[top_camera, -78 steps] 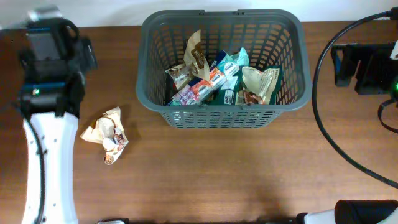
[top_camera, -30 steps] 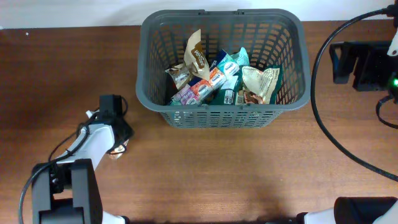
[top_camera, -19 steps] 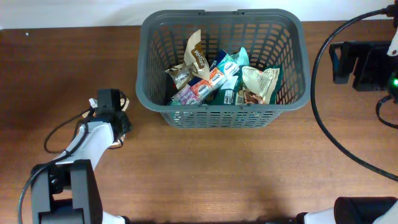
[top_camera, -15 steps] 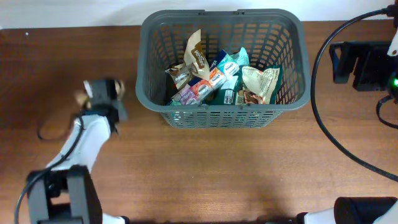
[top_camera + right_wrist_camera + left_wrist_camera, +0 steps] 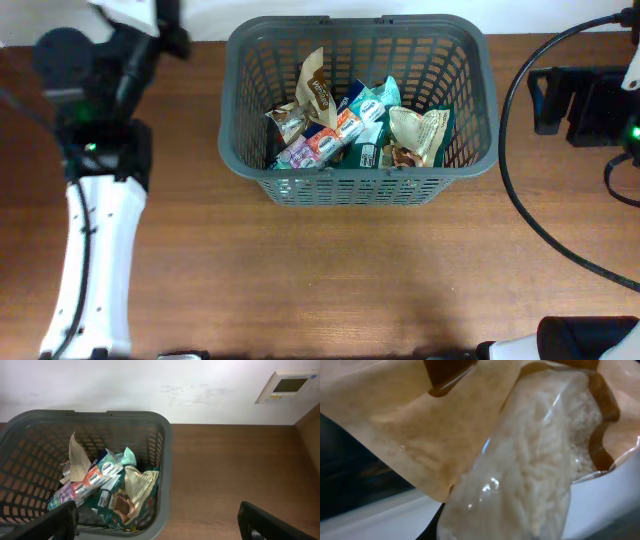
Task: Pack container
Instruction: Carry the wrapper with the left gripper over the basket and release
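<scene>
Left arm (image 5: 95, 230): I reached from the near edge of the counter toward the far edge on my left side. The long link was white, with a dark joint block and a green light past it.
Left wrist (image 5: 125, 35): sat high at the far left corner, partly cut off by the overhead view's edge.
Left fingers: hidden in my own wrist view. A tan packet (image 5: 520, 460) with a clear window hung right at the lens, off the counter, so I read them as closed on it.
Right arm (image 5: 590, 340): a black joint and white parts showed at the near right edge.
Right fingers (image 5: 55, 522): dark tips sat in both lower corners of my wrist view, spread wide apart.
</scene>
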`<move>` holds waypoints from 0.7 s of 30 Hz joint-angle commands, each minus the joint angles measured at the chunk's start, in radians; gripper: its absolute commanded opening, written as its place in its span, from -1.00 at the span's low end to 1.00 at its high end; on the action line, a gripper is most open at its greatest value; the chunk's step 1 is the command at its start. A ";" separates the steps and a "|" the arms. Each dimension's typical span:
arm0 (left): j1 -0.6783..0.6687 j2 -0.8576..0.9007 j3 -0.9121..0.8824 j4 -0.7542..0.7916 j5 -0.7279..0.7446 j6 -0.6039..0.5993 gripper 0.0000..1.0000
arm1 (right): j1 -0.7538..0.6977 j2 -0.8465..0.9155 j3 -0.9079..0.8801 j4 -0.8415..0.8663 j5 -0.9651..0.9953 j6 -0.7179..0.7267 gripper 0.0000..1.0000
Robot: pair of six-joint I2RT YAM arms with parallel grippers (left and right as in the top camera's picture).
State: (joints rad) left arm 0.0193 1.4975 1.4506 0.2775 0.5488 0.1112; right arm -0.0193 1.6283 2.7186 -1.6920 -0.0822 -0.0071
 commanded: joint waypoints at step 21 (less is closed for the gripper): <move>-0.319 0.327 -0.006 -0.151 0.293 -0.047 0.98 | -0.007 0.000 0.001 -0.006 -0.020 0.002 0.98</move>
State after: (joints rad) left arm -0.3000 1.8290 1.4319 0.1265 0.8730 0.0669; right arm -0.0193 1.6283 2.7186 -1.6924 -0.0891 -0.0074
